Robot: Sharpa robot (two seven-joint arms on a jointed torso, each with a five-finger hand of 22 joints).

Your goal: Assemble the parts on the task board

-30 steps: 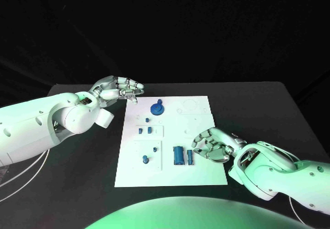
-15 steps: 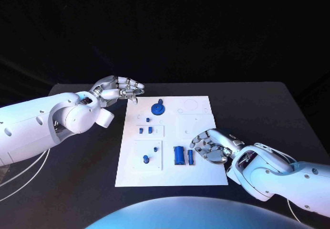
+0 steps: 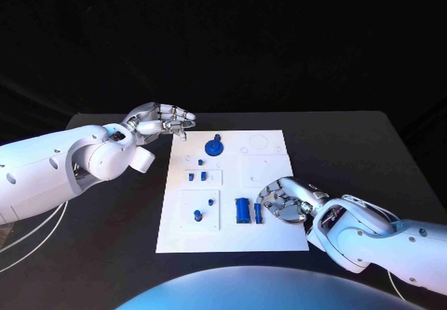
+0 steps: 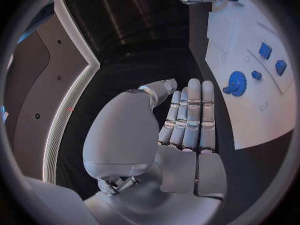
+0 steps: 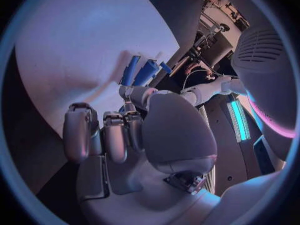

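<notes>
Blue parts [image 3: 244, 210] lie mostly loose on the white task board [image 3: 265, 239] mid-bench, so assembly looks barely begun. The right hand [image 3: 284, 202] hovers beside two of them, fingers curled, grasping nothing; the left hand [image 3: 160, 120] hangs part open near the board's far corner.

From my desk I counted one task board [image 3: 265, 168] on one table [image 3: 354, 142], eight blue parts (one round disc [image 3: 214, 148], one thick cylinder [image 3: 242, 210], one slim bar [image 3: 258, 213], five small pieces [image 3: 191, 175]), and two hands: left hand [image 3: 160, 119], right hand [image 3: 284, 199]

Black table [image 3: 354, 148]; behind it, seemingly dark drapery [image 3: 280, 58].
</notes>
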